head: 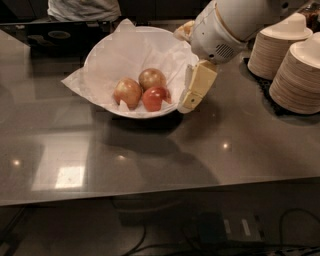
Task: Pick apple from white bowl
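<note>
The white bowl (pixel 107 55), lined with crumpled white paper, stands at the back middle of the grey table. It holds two yellowish-tan apples with a red-brown blush, one at the left (pixel 128 92) and one behind it (pixel 152 78). A deeper red apple (pixel 154 98) lies at the front right. My gripper (pixel 194 92) hangs from the white arm, pointing down. It is just outside the bowl's right rim, beside the red apple, and holds nothing that I can see.
Stacks of small paper bowls (pixel 299 75) stand on a dark mat at the right, close to the arm. A dark tray (pixel 55 36) and a person's torso (pixel 82 9) are behind the bowl. The table's front edge (pixel 160 192) runs across the lower frame.
</note>
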You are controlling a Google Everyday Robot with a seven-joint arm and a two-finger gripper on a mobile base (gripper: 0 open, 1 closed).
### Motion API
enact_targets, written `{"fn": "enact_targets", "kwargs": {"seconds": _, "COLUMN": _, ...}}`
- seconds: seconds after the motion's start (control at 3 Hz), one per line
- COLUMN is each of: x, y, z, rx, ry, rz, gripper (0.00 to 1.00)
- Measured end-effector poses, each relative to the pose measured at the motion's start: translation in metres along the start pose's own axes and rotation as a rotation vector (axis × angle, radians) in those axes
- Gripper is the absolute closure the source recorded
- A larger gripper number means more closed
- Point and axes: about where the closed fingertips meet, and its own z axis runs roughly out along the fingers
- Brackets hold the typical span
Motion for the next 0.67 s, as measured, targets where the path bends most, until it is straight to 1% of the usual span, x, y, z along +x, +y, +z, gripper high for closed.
{"fn": "enact_targets", "kwargs": {"seconds": 0.33, "x": -0.014, "y": -0.011, "z": 0.016, "rx": -0.008, "ry": -0.08, "rz": -0.01, "gripper": 0.18}}
{"fn": "enact_targets", "kwargs": {"seconds": 0.67, "x": -0.027, "y": -0.02, "z": 0.03, "rx": -0.022, "ry": -0.142, "rz": -0.015, "gripper": 0.24}}
